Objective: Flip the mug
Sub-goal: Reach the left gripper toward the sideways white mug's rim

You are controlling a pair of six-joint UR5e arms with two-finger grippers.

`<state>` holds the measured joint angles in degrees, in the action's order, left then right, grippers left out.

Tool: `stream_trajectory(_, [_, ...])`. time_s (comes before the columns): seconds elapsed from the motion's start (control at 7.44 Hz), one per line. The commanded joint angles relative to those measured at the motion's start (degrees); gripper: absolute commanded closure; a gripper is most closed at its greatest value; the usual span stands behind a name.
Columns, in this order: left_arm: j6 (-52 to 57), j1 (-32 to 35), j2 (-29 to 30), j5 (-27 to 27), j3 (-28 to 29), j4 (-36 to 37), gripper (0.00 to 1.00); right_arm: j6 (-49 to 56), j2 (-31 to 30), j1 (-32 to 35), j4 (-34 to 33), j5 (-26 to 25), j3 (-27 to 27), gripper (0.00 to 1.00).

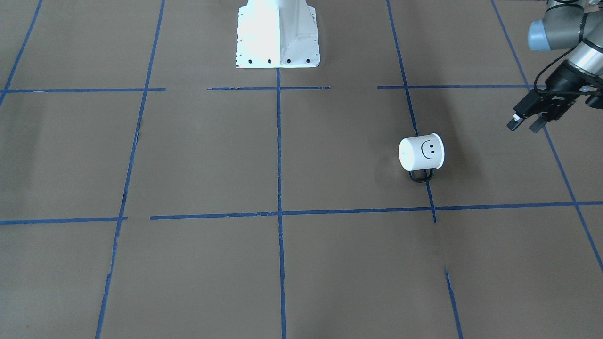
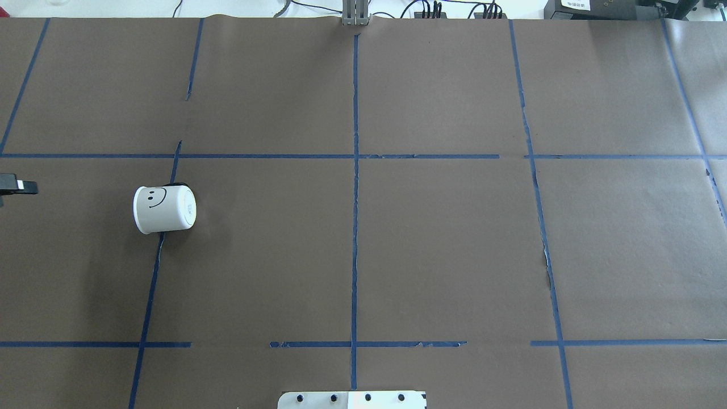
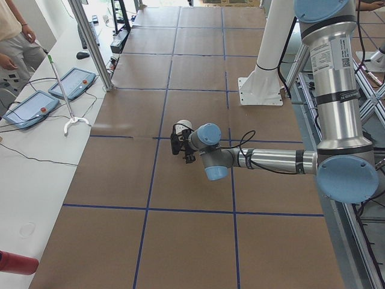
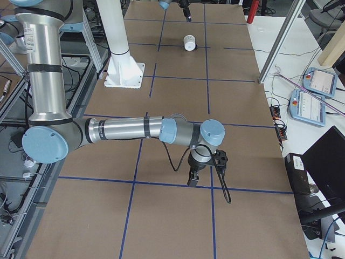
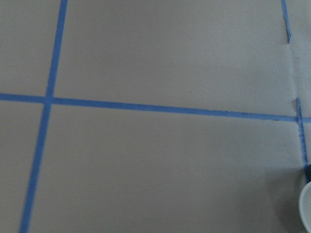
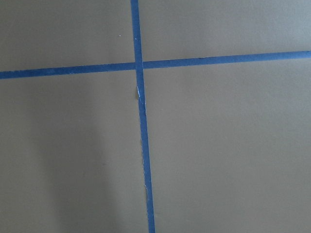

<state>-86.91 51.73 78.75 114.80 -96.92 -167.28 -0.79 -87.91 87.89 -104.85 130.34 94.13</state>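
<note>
The white mug (image 1: 421, 153) with a black smiley face lies on its side on the brown table, its flat base towards the table's middle and its dark handle (image 1: 420, 175) on the side away from the robot. It also shows in the overhead view (image 2: 164, 209) and at the left wrist view's lower right edge (image 5: 307, 213). My left gripper (image 1: 524, 125) hovers open and empty, well apart from the mug, towards the table's left end. My right gripper (image 4: 192, 181) points down at bare paper far from the mug; it is open.
The white robot pedestal (image 1: 278, 35) stands at the table's robot side. Blue tape lines (image 2: 355, 170) grid the brown paper. A white side bench with control pendants (image 3: 27, 108) and a person (image 3: 15, 30) lies beyond the far edge.
</note>
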Motion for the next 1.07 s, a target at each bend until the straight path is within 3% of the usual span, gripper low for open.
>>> stream_trajectory(0.0, [-13.42,-7.23,5.16,-13.4,5.28,-15.18,0.0,0.0,0.02,0.0,0.0,0.0,0.0,0.0])
stream_trajectory(0.13, [-14.42,-10.21,8.58,-18.16,12.56,-22.58,0.0,0.0,0.02,0.0,0.0,0.0,0.0,0.0])
stream_trajectory(0.54, [-15.66,-13.58,14.05,-20.14,17.01,-25.11,0.01,0.0,-0.06,0.0,0.0,0.0,0.0,0.0])
stream_trajectory(0.67, [-15.66,-13.93,15.46,-20.23,18.68,-25.37,0.15,0.0,0.02,0.0,0.0,0.0,0.0,0.0])
stream_trajectory(0.94, [-15.4,-14.11,15.74,-18.58,18.78,-28.78,1.0,0.0,0.02,0.0,0.0,0.0,0.0,0.0])
